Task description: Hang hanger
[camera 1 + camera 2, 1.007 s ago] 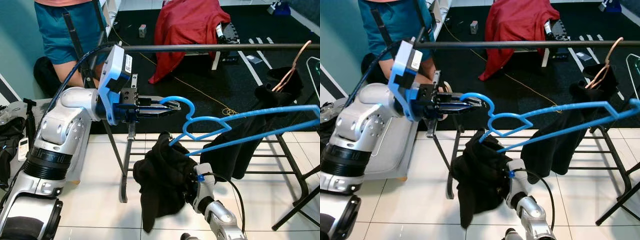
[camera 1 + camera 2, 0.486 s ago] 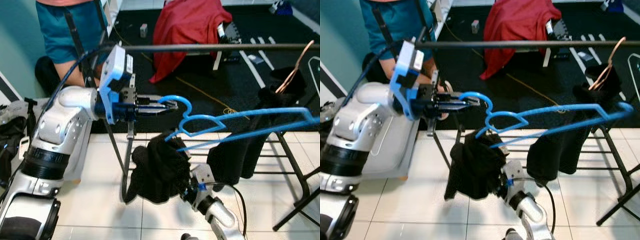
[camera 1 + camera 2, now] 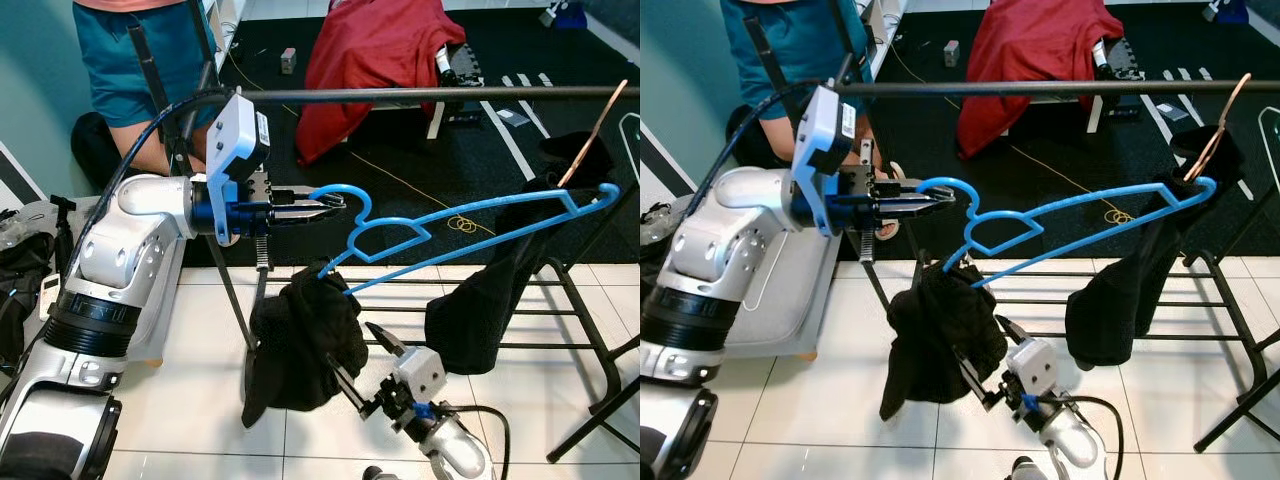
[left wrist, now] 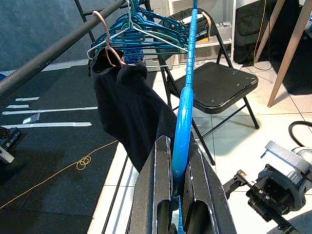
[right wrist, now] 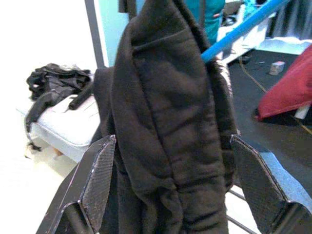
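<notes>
your left gripper [image 3: 325, 207] is clamped on the curved hook of the blue plastic hanger [image 3: 470, 222], holding it just below the dark horizontal metal rail [image 3: 420, 94] of the clothes rack. the left wrist view confirms it: both black fingers [image 4: 156, 190] pinch the blue hook edge-on. the hanger slopes up toward your right, its far tip near the black garment already hanging on a copper-coloured hanger [image 3: 580, 150]. a second black garment [image 3: 300, 340] droops from the hanger's lower end.

your right gripper [image 3: 360, 365] sits low over the tiled floor, fingers spread wide, gripping nothing; in its wrist view the black cloth [image 5: 170, 122] hangs between the splayed pads [image 5: 100, 175], and it's hard to tell whether they brush it.

so you're roughly midway: hanger in hand and raised close to the rail, but the hook isn't over it yet. what's left, as i judge it, is to get the drooping garment properly onto the hanger, then lift the hook above the rail, seat it, and release. a person in teal shorts [image 3: 140, 50] stands behind the rack.
</notes>
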Available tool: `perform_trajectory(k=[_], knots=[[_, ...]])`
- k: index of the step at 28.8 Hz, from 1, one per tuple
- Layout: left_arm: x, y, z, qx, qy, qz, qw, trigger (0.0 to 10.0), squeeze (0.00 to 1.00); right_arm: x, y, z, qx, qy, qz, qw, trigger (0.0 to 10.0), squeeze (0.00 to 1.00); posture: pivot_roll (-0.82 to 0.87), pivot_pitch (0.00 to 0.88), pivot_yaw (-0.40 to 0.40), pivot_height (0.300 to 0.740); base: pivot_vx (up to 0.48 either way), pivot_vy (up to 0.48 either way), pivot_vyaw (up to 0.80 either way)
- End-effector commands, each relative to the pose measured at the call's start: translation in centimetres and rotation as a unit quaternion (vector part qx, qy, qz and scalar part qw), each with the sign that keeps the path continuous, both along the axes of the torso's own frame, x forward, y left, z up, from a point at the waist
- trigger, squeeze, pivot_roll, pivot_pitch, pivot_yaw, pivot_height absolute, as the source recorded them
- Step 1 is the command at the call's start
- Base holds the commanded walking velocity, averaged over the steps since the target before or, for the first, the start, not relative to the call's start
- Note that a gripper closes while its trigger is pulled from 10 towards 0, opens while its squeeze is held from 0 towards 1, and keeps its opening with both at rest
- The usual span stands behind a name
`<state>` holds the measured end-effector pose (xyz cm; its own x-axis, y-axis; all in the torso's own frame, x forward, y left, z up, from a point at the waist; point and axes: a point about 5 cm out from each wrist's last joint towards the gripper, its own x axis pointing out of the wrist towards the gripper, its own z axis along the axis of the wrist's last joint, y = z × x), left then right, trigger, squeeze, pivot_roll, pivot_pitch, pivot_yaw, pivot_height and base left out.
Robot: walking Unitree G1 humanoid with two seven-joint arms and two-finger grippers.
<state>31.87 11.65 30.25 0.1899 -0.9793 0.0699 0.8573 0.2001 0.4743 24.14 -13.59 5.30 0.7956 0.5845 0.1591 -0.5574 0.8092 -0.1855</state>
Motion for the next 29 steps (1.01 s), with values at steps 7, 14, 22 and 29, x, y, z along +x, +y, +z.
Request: perform_trajectory(k=[7, 14, 22, 29], knots=[[0.0, 0.0, 0.6, -0.005, -0.018, -0.006, 1.0, 0.0, 0.0, -0.2, -1.6, 0.3, -0.02, -0.027, -0.029, 0.999, 10.0, 1.0, -0.04, 0.171, 0.076, 0.74, 0.0, 0.0, 0.0], [-0.2, -0.1, 1.1, -0.016, -0.022, -0.019, 0.999, 0.0, 0.0, 1.4, -2.8, 0.1, 0.023, 0.031, -0.018, 0.999, 10.0, 0.82, -0.03, 0.16, 0.079, 0.74, 0.0, 0.0, 0.0], [-0.9, 0.0, 2.4, -0.038, -0.028, -0.043, 0.998, 0.0, 0.0, 3.2, -2.9, 0.2, 0.041, 0.094, 0.059, 0.993, 10.0, 0.0, -0.02, 0.151, 0.071, 0.74, 0.0, 0.0, 0.0], [-1.2, -0.1, 2.9, -0.044, -0.029, -0.051, 0.997, 0.0, 0.0, 3.1, -2.8, -0.7, 0.029, 0.129, 0.084, 0.988, 10.0, 0.0, -0.01, 0.155, 0.071, 0.74, 0.0, 0.0, 0.0]])
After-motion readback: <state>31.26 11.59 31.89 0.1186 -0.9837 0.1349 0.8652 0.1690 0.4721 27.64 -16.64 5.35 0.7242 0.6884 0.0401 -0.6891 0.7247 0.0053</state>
